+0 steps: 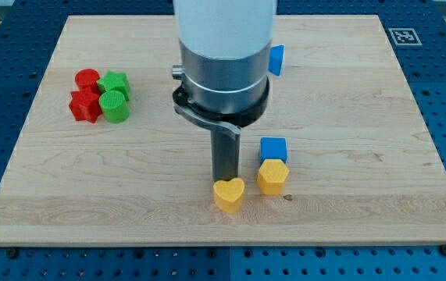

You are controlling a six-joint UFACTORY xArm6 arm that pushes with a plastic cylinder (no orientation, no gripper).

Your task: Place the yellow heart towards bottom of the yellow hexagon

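Jaws do not exist on this arm; it ends in a straight dark rod, so nothing is clamped. My tip (pixel 225 181) stands directly behind the yellow heart (pixel 229 194), touching or nearly touching its upper edge, on the side toward the view's top.

No containers show; every block lies loose on the wooden bench (pixel 347 94).

Seen from here, the yellow heart's two lobes face the view's top and its point faces the view's bottom. It sits near the bench's lower middle, just to the view's left of the yellow hexagon (pixel 272 176) and slightly lower, with a narrow gap between them. A blue cube (pixel 273 149) rests against the hexagon's upper side. Another blue block (pixel 276 59) lies near the bench's top edge, partly hidden by the arm.

Far to the view's left, two red blocks (pixel 86 97) and two green blocks (pixel 115 97) huddle together.

Bare wood lies below the hexagon before the bench's bottom edge, and wide bare wood spreads to the view's right.
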